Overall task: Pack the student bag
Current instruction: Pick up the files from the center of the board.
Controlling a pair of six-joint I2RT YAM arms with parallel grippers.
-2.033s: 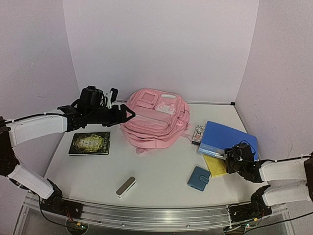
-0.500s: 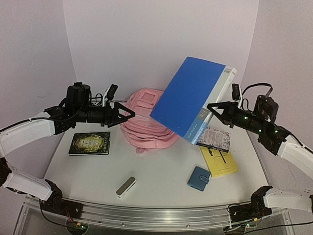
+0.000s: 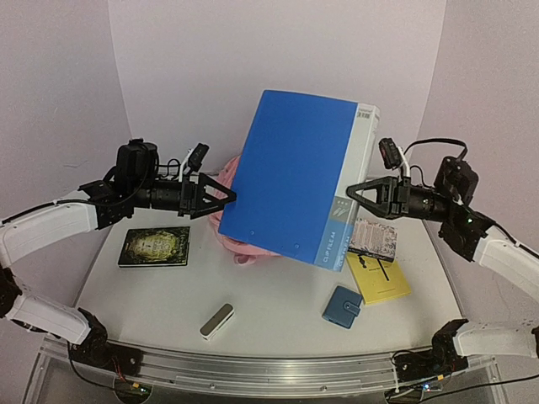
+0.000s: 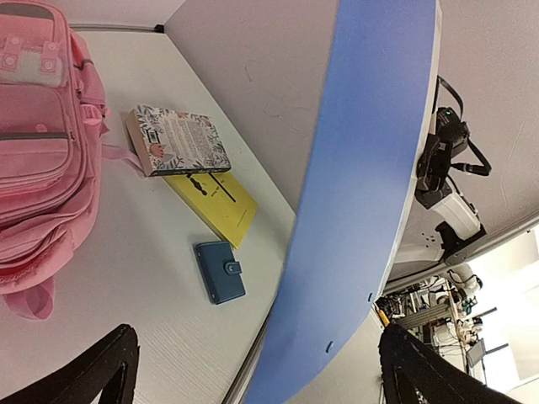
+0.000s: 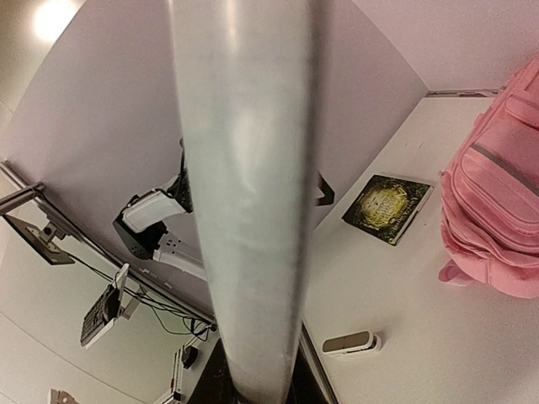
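A large blue folder [image 3: 290, 181] with a white spine hangs upright over the table's middle, and my right gripper [image 3: 352, 194] is shut on its right edge. In the right wrist view the folder [image 5: 244, 194] shows edge-on, running up from the right gripper [image 5: 253, 389]. My left gripper [image 3: 221, 198] stands open right at the folder's left edge. In the left wrist view the folder [image 4: 362, 168] lies between the wide-apart fingers of the left gripper [image 4: 265, 370]. The pink student bag [image 3: 253, 247] lies behind the folder, mostly hidden; it shows better as the bag [image 4: 42, 143] and the bag [image 5: 497, 219].
On the table lie a dark green book [image 3: 154, 246] at the left, a white case [image 3: 216, 321] at the front, and a blue wallet [image 3: 342, 305], a yellow notebook [image 3: 379, 279] and a floral book [image 3: 373, 237] at the right.
The right gripper has lifted the blue folder off the table and swung it left and more upright, up to the left gripper. The left gripper's jaws have opened wider.
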